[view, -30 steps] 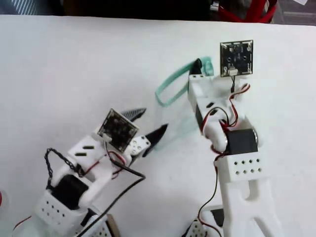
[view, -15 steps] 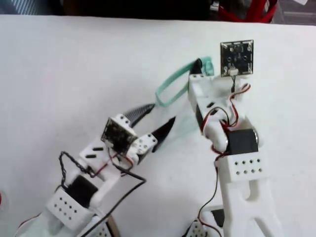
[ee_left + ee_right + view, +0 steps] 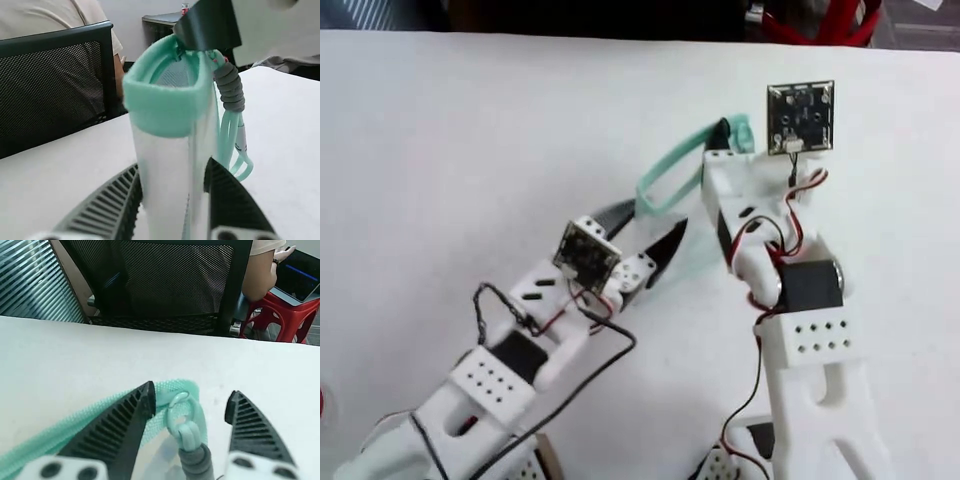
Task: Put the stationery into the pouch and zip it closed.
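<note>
The left gripper has its fingers apart, one on each side of the pouch, whose clear body and mint rim rise between them; neither pad is visibly pressing it. The right gripper is spread too, at the far end of the pouch, with the zip pull lying in the gap and one finger against the mesh edge.

The step in hand looks like the zipping. To do it well, I judge the left fingers should close on the pouch body low down, squarely and below the rim, so that the soft fabric does not buckle or slide on the table. The right fingers should take the grey stem of the pull, not the thin ring, and draw it along the line of the zip rather than upward. Pulling before the left grip is firm would likely drag the whole pouch.

From above, the pouch reads as a mint loop between the two arms, and its mouth is plainly open. The left wrist view adds what that angle flattens: the rim stands well clear of the fingers, and the pull hangs down beside the pouch with a slim pale thing, perhaps a pen, under it. I cannot tell whether this lies inside. The right wrist view settles how the pull sits between its own fingers
</note>
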### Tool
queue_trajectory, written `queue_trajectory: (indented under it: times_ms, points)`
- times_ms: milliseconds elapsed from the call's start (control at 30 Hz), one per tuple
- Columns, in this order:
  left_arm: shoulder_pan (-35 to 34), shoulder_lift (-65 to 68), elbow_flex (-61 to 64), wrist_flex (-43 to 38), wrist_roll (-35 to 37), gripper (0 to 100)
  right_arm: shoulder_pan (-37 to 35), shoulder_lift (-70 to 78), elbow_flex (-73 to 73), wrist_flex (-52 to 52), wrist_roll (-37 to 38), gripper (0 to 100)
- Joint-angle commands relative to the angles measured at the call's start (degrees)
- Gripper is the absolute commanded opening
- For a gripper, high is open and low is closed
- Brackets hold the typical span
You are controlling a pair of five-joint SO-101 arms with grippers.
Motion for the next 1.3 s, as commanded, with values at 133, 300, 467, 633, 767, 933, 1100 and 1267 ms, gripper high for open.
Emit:
queue_trajectory:
  times_ms: [133,300,467,633,767,933,1100,1267]
  points:
    - [0.9,3.6,-0.4,-4.2,0.4,12,-0.8,1.9,6.3,0.7,0.9,24.1]
    - [0.9,4.8,-0.4,-4.3,0.4,4,-0.7,1.9,6.3,0.7,0.9,24.1]
    - [0.6,4.4,-0.7,-4.3,0.4,2,1.1,1.2,5.8,0.9,0.9,24.1]
    - [0.6,4.4,-0.7,-4.3,0.4,2,9.5,-8.2,1.8,7.6,1.3,24.3]
    - [0.6,4.4,-0.7,-4.0,0.4,2,14.8,-21.1,2.3,10.4,7.2,24.3]
    - [1.0,4.4,-0.7,-4.0,0.4,2,15.3,-33.1,5.5,10.1,10.2,24.3]
    - [0.8,4.4,-0.7,-3.9,0.4,2,15.0,-32.9,5.7,10.0,10.2,24.4]
    - [1.0,3.6,-0.7,-1.8,0.7,2,14.5,-22.5,5.5,4.3,10.2,24.6]
